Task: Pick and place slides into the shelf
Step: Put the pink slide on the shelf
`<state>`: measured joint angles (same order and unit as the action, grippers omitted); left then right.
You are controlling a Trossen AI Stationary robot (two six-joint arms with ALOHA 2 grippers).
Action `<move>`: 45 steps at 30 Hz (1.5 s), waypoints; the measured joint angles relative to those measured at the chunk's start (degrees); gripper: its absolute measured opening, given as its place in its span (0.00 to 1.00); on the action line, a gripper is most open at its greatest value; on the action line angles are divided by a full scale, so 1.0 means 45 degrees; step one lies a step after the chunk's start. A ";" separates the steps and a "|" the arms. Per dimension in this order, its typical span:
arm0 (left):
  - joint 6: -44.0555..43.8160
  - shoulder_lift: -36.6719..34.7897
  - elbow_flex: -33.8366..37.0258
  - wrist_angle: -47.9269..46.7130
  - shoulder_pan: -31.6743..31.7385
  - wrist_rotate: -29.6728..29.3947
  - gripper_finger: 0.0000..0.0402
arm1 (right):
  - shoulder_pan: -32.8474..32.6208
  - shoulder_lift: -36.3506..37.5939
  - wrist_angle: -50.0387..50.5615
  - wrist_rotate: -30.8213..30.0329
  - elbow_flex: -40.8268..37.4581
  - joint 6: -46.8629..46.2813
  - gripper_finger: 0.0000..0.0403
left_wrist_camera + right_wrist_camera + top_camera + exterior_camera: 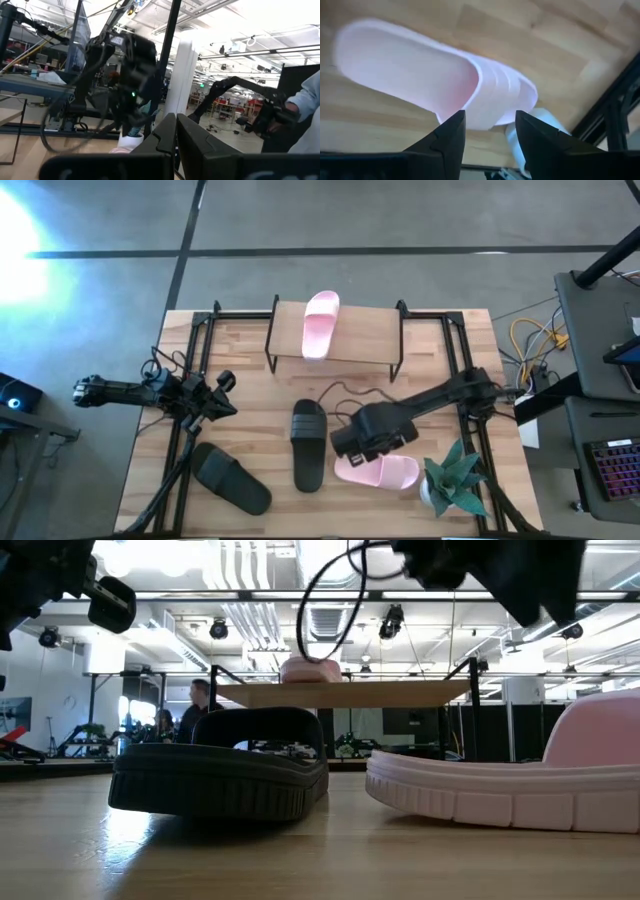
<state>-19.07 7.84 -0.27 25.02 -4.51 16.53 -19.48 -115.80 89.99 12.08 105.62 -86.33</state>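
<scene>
One pale pink slide (320, 325) lies on the plank top of the shelf (365, 340) at the table's far side. The second pink slide (385, 472) lies sole down on the table near the right front; in the right wrist view it is the pink slide (420, 75). My right gripper (368, 442) hovers open above its strap end, the fingers (447, 135) clear of it. A black slide (308, 445) rests mid-table and another black slide (232, 478) at the left front. My left gripper (222, 392) waits shut over the table's left side.
A small potted plant (455, 480) stands at the right front corner, close beside the pink slide. Black frame rails (190, 380) run along both sides of the table. In the low view the shelf (340, 693) shows free room beneath its plank. People stand in the room behind.
</scene>
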 joint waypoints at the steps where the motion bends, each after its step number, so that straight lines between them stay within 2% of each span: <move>1: 0.0000 0.0000 0.0000 0.0000 0.0004 0.0000 0.00 | -0.0073 -0.0181 0.0011 0.0108 -0.0008 -0.0127 0.41; 5: 0.0000 0.0000 0.0000 0.0000 -0.0001 0.0004 0.00 | -0.0318 -0.0970 -0.0027 0.0485 0.0289 -0.0237 0.42; 15: 0.0000 0.0000 0.0000 0.0000 0.0002 0.0005 0.00 | -0.0571 -0.2681 0.0012 0.0315 0.1468 -0.0053 0.45; 31: 0.0000 0.0000 0.0000 0.0000 -0.0001 0.0000 0.00 | -0.1006 -0.2862 0.0019 0.0321 -0.0107 -0.0368 0.38; 37: 0.0000 -0.0003 0.0000 0.0000 0.0001 0.0005 0.00 | -0.1063 -0.2848 0.0012 0.0190 -0.0326 -0.0078 0.29; 45: 0.0000 0.0000 0.0000 0.0000 0.0000 0.0005 0.00 | -0.1128 -0.2848 0.0156 -0.0931 -0.0353 -0.0300 0.04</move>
<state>-19.07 7.84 -0.27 25.02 -4.51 16.56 -24.55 -128.62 90.69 7.89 104.03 -87.68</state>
